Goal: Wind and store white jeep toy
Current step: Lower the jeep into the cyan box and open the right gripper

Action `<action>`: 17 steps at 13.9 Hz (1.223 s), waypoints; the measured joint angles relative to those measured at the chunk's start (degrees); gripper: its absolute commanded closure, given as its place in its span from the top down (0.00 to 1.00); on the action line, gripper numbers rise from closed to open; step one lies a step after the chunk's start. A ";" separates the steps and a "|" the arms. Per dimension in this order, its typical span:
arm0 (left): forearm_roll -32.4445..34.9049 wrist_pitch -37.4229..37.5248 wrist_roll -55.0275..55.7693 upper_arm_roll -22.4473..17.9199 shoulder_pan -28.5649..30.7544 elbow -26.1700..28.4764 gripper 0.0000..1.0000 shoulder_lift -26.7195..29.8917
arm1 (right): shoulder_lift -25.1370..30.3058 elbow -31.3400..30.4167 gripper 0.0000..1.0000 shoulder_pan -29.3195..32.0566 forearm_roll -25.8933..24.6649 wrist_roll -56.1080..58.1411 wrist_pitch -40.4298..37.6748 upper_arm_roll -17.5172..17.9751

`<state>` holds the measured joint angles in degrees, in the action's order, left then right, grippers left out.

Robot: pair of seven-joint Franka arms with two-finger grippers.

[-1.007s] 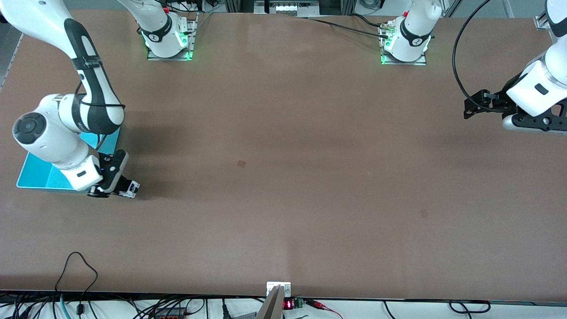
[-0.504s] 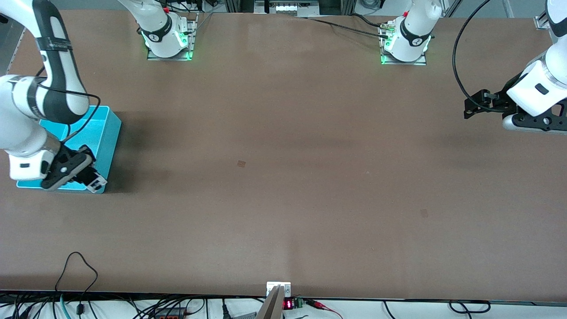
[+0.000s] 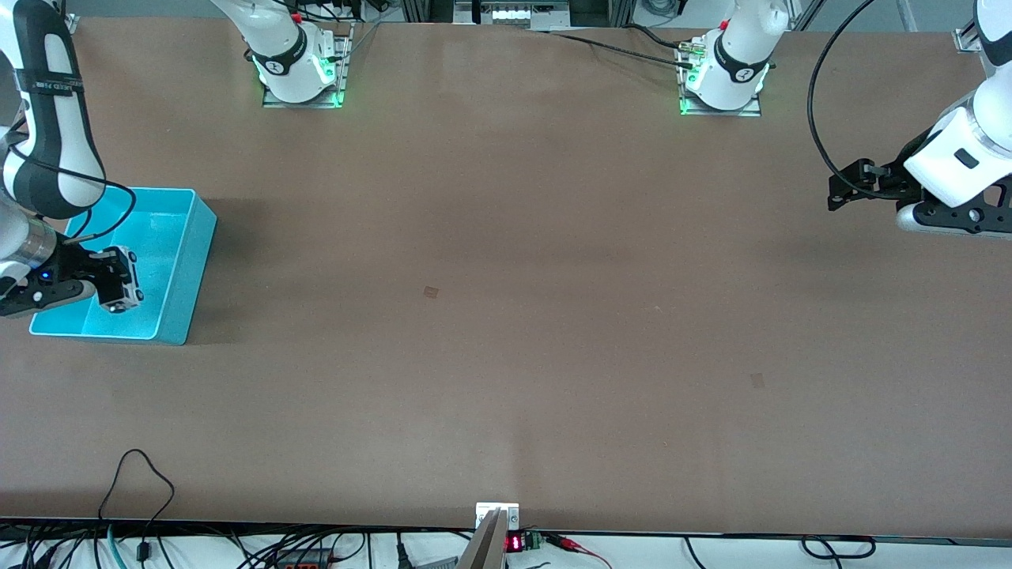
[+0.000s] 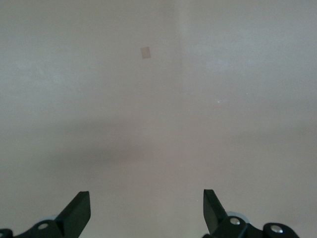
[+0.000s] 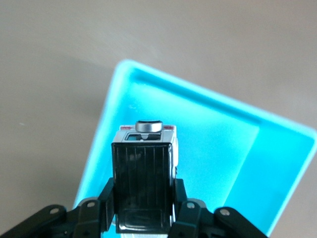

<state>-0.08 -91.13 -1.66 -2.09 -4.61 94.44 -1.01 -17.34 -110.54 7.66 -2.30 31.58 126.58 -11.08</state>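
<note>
The white jeep toy, boxy with a black roof panel, is held in my right gripper over the open cyan bin at the right arm's end of the table. In the right wrist view the fingers clamp the jeep's sides, its black roof facing the camera, with the cyan bin below it. My left gripper hangs open and empty over bare table at the left arm's end; the left wrist view shows its fingertips spread wide over bare table.
The brown table has two small square marks, one near the middle and one toward the left arm's end. Cables and a small display lie along the table's edge nearest the front camera.
My right gripper has carried the jeep from the table beside the bin's corner nearest the front camera to over the bin's inside. The left arm has not moved.
</note>
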 measured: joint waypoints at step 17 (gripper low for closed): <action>0.00 1.08 0.00 0.00 -0.01 -0.13 1.00 0.01 | -1.34 -17.50 0.65 5.56 0.01 -4.93 17.43 -2.52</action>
<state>-0.08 -90.04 -1.65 -2.09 -4.62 94.30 -1.00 -18.68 -128.05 13.22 -2.29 26.65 144.01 -13.61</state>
